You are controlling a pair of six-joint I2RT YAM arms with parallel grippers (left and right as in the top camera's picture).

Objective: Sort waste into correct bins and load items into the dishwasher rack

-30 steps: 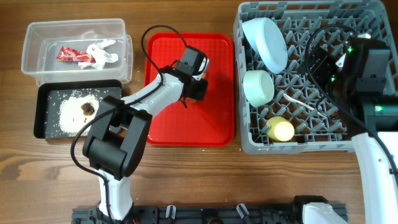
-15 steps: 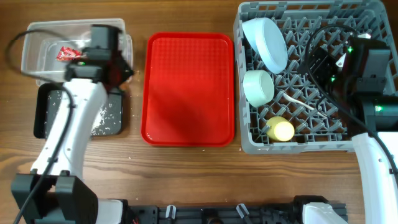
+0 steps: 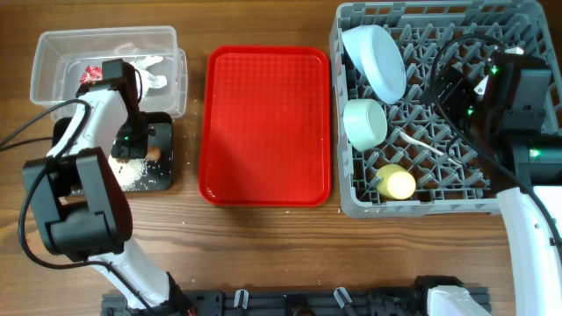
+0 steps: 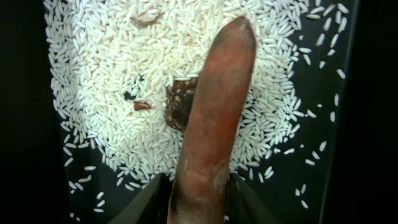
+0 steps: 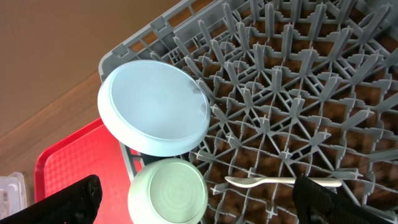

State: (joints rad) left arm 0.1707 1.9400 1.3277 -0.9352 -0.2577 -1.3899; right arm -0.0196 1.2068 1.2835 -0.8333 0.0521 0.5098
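Note:
My left gripper (image 3: pixel 133 140) is over the shallow black tray (image 3: pixel 63 140) and is letting go of the orange-brown sausage stick (image 4: pixel 214 106). In the left wrist view its jaws (image 4: pixel 199 186) are opening around the stick's near end just above the loose white rice (image 4: pixel 106 74) and the small brown lump (image 4: pixel 179 107). The clear tub (image 3: pixel 53 53) holds the red wrapper (image 3: pixel 90 75) and white tissue (image 3: pixel 154 75). My right gripper (image 5: pixel 196 205) is open and empty above the grey rack (image 3: pixel 518 26). The rack holds a pale-blue plate (image 5: pixel 154 106), a bowl (image 5: pixel 168 191), a white spoon (image 5: pixel 280 181) and a yellow cup (image 3: pixel 397 183).
A flat red tray (image 3: pixel 268 123) lies bare between the bins and the rack. A few rice grains lie scattered on the black tray's floor (image 4: pixel 348 124) and on the wooden table near its front edge (image 3: pixel 180 219).
My left gripper has moved from the red tray leftward past the clear tub and now sits over the black tray, letting go of the sausage stick. The right arm has not moved.

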